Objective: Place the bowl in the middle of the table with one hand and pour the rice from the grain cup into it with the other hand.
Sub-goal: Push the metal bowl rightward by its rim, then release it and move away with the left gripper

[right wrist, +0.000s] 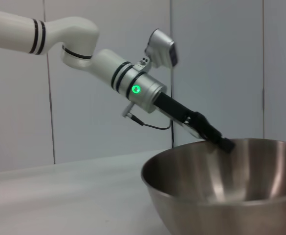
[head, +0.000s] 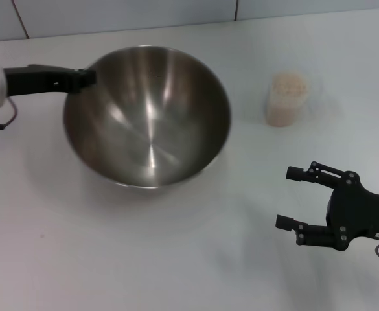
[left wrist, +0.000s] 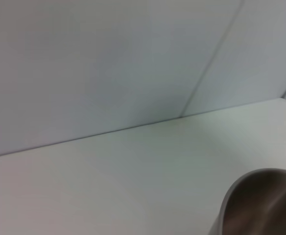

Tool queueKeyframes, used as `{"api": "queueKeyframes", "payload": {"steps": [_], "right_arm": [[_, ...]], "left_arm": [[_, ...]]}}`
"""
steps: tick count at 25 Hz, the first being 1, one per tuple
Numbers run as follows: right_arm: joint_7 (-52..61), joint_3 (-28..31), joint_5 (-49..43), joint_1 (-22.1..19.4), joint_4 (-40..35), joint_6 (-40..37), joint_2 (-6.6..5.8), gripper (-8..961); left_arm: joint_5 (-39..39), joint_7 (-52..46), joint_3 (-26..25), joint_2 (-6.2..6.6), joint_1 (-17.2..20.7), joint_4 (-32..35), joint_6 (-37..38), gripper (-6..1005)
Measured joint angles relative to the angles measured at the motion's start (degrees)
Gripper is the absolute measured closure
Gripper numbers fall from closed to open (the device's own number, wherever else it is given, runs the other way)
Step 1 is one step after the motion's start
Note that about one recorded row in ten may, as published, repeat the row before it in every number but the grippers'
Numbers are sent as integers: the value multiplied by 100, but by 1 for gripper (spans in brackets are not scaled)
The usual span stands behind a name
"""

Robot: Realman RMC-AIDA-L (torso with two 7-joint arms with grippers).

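Observation:
The steel bowl (head: 147, 116) is left of the middle of the white table (head: 176, 259), tipped a little toward me. My left gripper (head: 89, 78) is shut on its far-left rim; the right wrist view shows the bowl (right wrist: 221, 191) with that gripper (right wrist: 226, 143) pinching its rim. A part of the bowl (left wrist: 260, 200) shows in the left wrist view. The grain cup (head: 286, 98), full of pale rice (head: 288, 85), stands upright to the right of the bowl, apart from it. My right gripper (head: 285, 197) is open and empty, near the table's front right, well short of the cup.
A tiled wall (head: 176, 13) runs along the table's back edge. The left arm's white links and a thin cable (right wrist: 147, 122) reach in from the left above the table.

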Motion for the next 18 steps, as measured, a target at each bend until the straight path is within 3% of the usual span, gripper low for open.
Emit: {"api": "queueKeyframes", "payload": {"steps": [5, 6, 9, 18], "right_arm": [[0, 1, 0, -10, -6, -1, 5, 163], [0, 1, 0, -10, -6, -1, 5, 163], [0, 3, 0, -16, -7, 0, 10, 165], [0, -1, 0, -17, -7, -1, 17, 169]], "left_arm": [[-9, 119, 26, -17, -171, -253, -79, 910], [-10, 303, 30, -26, -415, -656, -212, 904], [-4, 427, 30, -27, -516, -855, -313, 888], [-100, 584, 33, -43, -531, -1058, -474, 839]]}}
